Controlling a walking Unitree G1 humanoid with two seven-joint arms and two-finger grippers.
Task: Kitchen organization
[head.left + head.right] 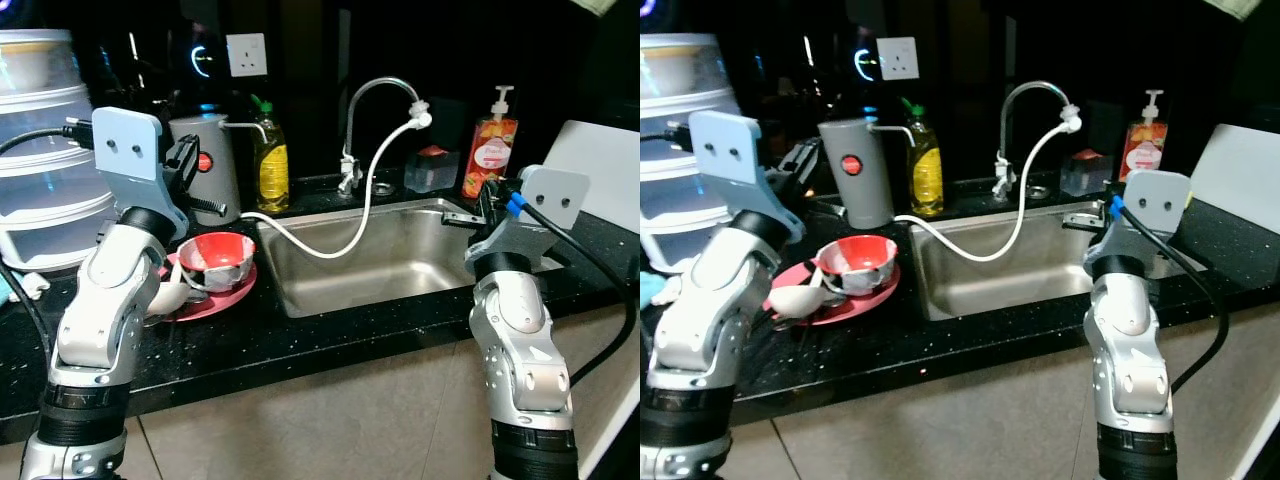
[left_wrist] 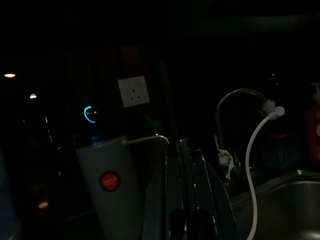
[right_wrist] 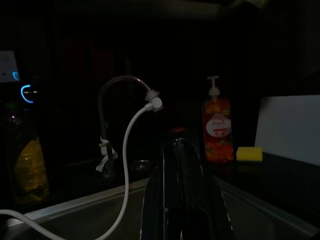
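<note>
On the black speckled bench (image 1: 330,335), just left of the steel sink (image 1: 395,262), sits a pink plate (image 1: 215,300). A bowl (image 1: 217,260) with a red inside and a whitish outside rests on the plate, and a white spoon (image 1: 795,298) lies at the plate's left side, touching the bowl.

Behind the plate stands a tall grey water filter with a red round mark on it. Next to it, by the sink's back left corner, is a yellow bottle of dish soap (image 1: 270,160) with a green top. A curved metal tap (image 1: 372,110) rises behind the sink. A white hose (image 1: 340,235) hangs from the tap's end and loops down over the sink, then runs left toward the water filter. To the right of the tap is an orange pump bottle of hand soap (image 1: 491,148), and a yellow sponge (image 3: 249,154) lies just beside it. A white wall socket (image 1: 246,54) is on the dark wall above. At the far left stands a stack of clear plastic tubs (image 1: 40,150).

The left pincer (image 2: 187,150) is held up above the plate, pointing at the water filter. Its two black fingers are pressed together and grip nothing. The right pincer (image 3: 182,150) hovers by the sink's right edge, pointing toward the tap. Its fingers are also closed together with nothing between them.
</note>
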